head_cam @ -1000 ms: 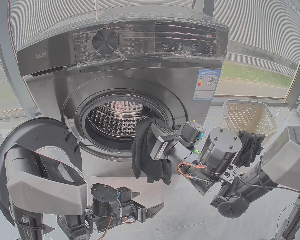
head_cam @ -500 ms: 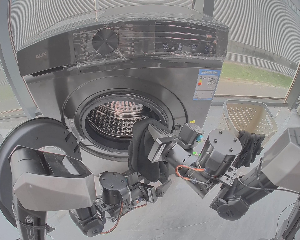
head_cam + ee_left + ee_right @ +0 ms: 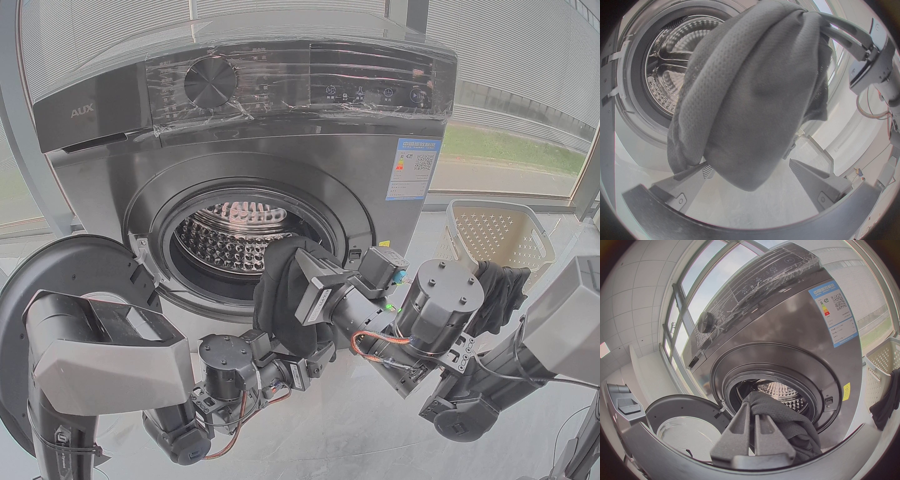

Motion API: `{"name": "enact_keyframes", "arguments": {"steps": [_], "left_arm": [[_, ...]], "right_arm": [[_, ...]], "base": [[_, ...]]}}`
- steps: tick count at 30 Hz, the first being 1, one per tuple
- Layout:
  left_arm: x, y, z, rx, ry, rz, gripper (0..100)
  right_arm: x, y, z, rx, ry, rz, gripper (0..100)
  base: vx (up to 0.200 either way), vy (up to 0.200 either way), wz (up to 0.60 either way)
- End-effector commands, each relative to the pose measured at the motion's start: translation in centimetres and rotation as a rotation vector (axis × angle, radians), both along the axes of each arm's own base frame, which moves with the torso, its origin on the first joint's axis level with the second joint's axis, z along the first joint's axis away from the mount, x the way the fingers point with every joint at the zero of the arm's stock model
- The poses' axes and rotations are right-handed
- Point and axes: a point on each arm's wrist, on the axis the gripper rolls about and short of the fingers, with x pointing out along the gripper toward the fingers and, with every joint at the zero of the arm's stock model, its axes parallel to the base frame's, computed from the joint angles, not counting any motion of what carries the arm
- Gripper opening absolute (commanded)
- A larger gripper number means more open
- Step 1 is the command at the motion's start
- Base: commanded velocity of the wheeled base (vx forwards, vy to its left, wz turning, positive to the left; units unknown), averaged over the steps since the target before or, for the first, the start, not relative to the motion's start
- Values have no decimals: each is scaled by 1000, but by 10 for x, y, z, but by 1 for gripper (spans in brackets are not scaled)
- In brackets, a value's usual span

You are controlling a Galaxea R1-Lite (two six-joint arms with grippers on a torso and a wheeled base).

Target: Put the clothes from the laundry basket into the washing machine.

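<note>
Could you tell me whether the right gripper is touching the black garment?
Touching. The right wrist view shows the right gripper shut on the garment at its fingertips.

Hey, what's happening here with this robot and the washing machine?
The robot is loading laundry. Its right jaws are shut on a black mesh garment, held in front of the open drum of the grey metal front-loading washing machine, not yet inside. Its left jaws sit open just under the garment's hanging end. The machine's round door is swung open to the robot's left. Another dark garment is draped over the rim of the cream plastic laundry basket on the right.
</note>
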Motion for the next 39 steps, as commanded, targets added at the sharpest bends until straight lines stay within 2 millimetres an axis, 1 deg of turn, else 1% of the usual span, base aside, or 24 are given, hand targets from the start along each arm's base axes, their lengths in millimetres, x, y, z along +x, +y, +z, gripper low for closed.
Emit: {"name": "enact_keyframes", "arguments": {"steps": [1,11,12,14,18,22,27,29,33,34,35,38,39], "left_arm": [[5,2,1,-8,-11,18,100],[9,0,7,-22,-37,48,100],[9,0,7,-22,-37,50,0],[9,1,9,-25,-41,56,0],[4,3,22,-44,-61,53,0],[-2,7,30,-50,-68,44,0],[-17,14,43,-49,-79,19,0],[-26,16,50,-56,-82,-8,0],[-41,21,61,-67,-89,-66,0],[-41,21,61,-67,-89,-66,0],[-49,24,67,-76,-95,-87,0],[-57,30,77,-93,-110,-110,0],[-62,34,82,-102,-120,-127,0]], "right_arm": [[-1,1,-1,-1,1,4,0],[-2,2,-2,-1,5,9,0],[-2,2,-2,-1,5,9,0],[-2,2,-3,-4,7,9,0],[-2,3,-4,-6,9,9,0],[-2,2,-8,-16,14,11,0],[-5,-1,-17,-45,26,15,0],[-6,-3,-20,-55,35,19,0],[-7,-4,-22,-60,40,19,0],[-7,-4,-22,-60,40,19,0],[-6,-6,-23,-61,43,14,100],[-3,-8,-23,-62,45,5,100],[-2,-10,-24,-66,51,0,100]], "base": [[0,0,0],[0,0,0],[0,0,0],[0,0,0],[0,0,0],[0,0,0],[0,0,0],[0,0,0],[0,0,0],[0,0,0],[0,0,0],[0,0,0],[0,0,0]]}}
